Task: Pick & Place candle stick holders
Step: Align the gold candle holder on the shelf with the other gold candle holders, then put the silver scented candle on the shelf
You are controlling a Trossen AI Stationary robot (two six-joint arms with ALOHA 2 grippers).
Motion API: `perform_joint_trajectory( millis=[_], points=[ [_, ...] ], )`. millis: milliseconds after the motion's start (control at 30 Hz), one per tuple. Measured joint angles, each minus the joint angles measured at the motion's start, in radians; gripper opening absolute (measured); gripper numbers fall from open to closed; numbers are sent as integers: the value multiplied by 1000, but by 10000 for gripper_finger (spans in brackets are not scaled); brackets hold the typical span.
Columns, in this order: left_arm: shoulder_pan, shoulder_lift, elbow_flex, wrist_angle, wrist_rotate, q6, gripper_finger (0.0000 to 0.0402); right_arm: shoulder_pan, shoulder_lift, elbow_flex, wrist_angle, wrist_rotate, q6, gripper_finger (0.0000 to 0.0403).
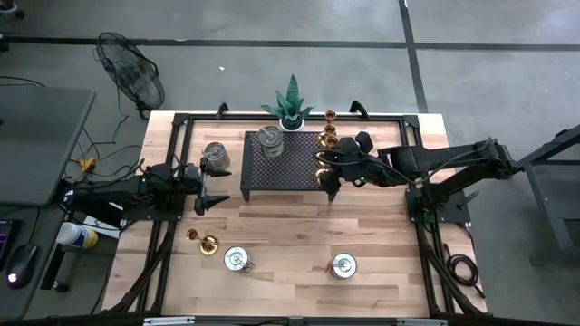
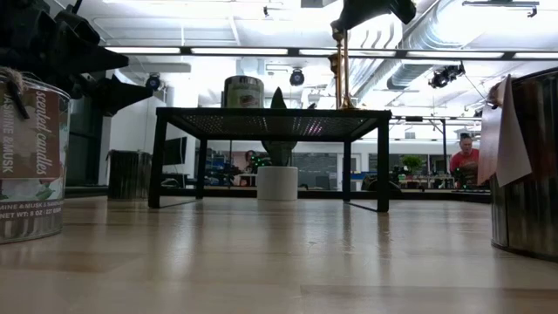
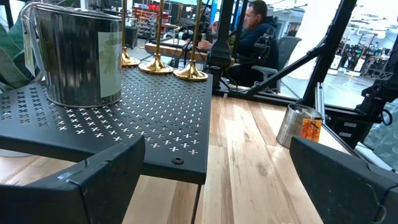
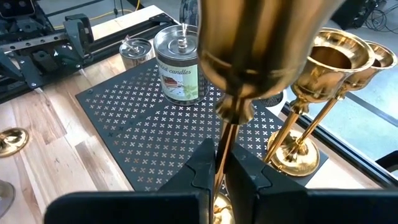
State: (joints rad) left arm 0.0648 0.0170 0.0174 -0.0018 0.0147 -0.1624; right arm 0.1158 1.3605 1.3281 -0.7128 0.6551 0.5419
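The right gripper (image 1: 328, 174) is pinching the slim stem of a brass candlestick (image 4: 249, 56), holding it upright over the right edge of the black rack (image 1: 281, 163), just beside two more brass candlesticks (image 4: 314, 99) standing there. The left gripper (image 1: 210, 187) is waiting wide open beside the rack's left edge, near a silvery tin (image 1: 216, 155).
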Motion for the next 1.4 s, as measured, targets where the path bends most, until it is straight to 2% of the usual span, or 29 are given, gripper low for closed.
perform_joint_trajectory(
  millis=[233, 567, 767, 1100, 1400],
  points=[
    [0, 0, 0, 0, 0, 0, 392, 0, 0, 0, -1, -17, -7, 24],
    [0, 0, 0, 0, 0, 0, 392, 0, -7, -2, -20, -34, -9, 141],
    [0, 0, 0, 0, 0, 0, 392, 8, -37, -2, -73, -84, 14, 183],
    [0, 0, 0, 0, 0, 0, 392, 41, -116, -2, -259, -116, 64, 192],
    [0, 0, 1, 0, 0, 0, 392, 54, -197, -2, -446, -84, 114, 193]
  ],
)
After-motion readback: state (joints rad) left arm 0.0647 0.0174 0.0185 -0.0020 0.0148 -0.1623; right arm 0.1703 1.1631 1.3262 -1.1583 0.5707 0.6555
